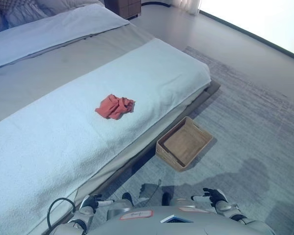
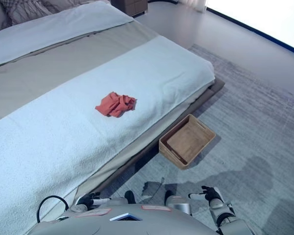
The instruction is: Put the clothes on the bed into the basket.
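Task not started, by the look of it. Crumpled red-orange cloth garment sits alone on the pale blue terry bed cover, roughly frame centre. Rectangular woven tan basket is empty, on the grey rug just beside the bed edge, at about 4 o'clock from the garment. Left hand at 7 o'clock and right hand at 5 o'clock both hang low, holding nothing; fingers look loosely extended. Left to do: reach, grasp, drop in basket.

Grey rug — pale floor, dark nightstand.
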{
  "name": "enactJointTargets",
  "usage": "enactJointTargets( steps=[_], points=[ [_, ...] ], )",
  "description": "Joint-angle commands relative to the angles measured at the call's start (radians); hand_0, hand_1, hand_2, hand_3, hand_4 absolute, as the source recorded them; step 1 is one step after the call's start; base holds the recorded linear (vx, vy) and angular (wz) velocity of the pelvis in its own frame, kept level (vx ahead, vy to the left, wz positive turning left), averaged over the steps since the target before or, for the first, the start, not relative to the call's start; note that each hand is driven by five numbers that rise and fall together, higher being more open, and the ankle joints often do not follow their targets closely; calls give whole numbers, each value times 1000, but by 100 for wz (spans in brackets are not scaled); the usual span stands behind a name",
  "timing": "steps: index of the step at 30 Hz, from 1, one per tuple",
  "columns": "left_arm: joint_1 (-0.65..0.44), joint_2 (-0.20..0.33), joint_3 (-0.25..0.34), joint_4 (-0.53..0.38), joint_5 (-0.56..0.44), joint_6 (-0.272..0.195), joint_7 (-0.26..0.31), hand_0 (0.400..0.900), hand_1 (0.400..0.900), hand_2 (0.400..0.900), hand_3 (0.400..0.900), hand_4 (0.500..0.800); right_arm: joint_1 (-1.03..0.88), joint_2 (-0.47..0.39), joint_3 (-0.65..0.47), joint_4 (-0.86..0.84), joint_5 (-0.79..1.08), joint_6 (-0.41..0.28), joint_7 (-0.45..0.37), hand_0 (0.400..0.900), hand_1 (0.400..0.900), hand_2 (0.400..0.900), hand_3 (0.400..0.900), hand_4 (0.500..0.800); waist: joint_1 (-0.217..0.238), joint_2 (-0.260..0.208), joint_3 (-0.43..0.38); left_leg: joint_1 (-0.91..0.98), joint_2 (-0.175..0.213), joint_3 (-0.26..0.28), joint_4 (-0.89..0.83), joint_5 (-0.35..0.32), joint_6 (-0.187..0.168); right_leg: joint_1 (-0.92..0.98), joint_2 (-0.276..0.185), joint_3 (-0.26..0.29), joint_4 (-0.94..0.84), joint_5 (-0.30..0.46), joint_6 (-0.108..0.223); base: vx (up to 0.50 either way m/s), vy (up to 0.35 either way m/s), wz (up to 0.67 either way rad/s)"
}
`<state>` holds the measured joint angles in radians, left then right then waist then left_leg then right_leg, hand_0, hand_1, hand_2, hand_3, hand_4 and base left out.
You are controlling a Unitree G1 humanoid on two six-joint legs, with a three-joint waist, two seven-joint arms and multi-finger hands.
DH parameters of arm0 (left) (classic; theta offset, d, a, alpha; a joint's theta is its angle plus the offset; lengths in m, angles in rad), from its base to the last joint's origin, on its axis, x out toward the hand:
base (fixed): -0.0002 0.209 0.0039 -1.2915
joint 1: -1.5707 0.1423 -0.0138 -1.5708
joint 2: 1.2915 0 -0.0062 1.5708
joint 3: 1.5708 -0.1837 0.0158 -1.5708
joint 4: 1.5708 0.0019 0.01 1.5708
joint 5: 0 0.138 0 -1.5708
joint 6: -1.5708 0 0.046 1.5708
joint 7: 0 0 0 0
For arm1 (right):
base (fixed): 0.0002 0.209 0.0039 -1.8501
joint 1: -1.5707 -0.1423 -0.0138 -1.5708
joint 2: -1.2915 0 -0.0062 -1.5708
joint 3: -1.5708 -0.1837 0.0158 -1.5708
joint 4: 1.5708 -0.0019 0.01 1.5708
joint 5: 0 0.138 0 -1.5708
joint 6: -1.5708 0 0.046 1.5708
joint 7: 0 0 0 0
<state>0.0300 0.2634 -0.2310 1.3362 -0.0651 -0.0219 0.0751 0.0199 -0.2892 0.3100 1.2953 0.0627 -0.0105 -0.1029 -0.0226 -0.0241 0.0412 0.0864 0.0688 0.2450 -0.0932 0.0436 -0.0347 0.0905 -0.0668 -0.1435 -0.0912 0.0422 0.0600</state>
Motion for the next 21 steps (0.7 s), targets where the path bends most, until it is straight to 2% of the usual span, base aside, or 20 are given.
enactJointTargets(
  steps=[1, 8, 13, 14, 18, 21],
  points=[
    [-66, 5, 15, 55, -27, -13, 5, 900, 900, 900, 900, 800, -87, -31, 18, 37, -28, -13, -18, 900, 900, 900, 900, 800, 4, 13, 36, 41, -49, -7, 6, -83, 1, 3, 27, 1, 15, -28, 40, 4, 31, -1],
    [-71, 13, 9, 79, -6, -2, 3, 900, 900, 900, 900, 800, -112, -45, 12, 35, -30, -7, -6, 900, 900, 900, 900, 800, 5, 22, 52, 20, -67, -6, 6, -87, 35, -56, 13, 27, 82, -42, 48, 1, 102, -6],
    [-64, 31, 40, 97, -5, 1, 14, 900, 900, 900, 900, 800, -121, -62, -29, 39, -12, -8, -9, 900, 900, 900, 900, 800, 8, 43, 80, 19, -106, -14, 6, -103, 82, -142, -18, 61, 261, -65, 69, 16, 220, -11],
    [-64, 31, 40, 97, -5, 1, 14, 900, 900, 900, 900, 800, -121, -62, -29, 39, -12, -8, -9, 900, 900, 900, 900, 800, 9, 43, 78, 17, -105, -13, 6, -102, 81, -144, -18, 62, 260, -64, 69, 33, 184, 4],
    [-73, 53, 49, 77, -6, -3, 25, 900, 900, 900, 900, 800, -99, -68, -72, 64, 3, -7, -17, 900, 900, 900, 900, 800, -24, 56, 131, 46, -134, -36, 14, -112, 111, -275, -38, 99, 563, -6, 53, 24, 234, 24],
    [-93, 55, 34, 60, -8, -5, 37, 900, 900, 900, 900, 800, -80, -68, -92, 89, 13, -3, -29, 900, 900, 900, 900, 800, -44, 68, 151, 63, -147, -38, 23, -137, 115, -359, -34, 85, 560, -4, 43, 143, 194, 17]
  ],
)
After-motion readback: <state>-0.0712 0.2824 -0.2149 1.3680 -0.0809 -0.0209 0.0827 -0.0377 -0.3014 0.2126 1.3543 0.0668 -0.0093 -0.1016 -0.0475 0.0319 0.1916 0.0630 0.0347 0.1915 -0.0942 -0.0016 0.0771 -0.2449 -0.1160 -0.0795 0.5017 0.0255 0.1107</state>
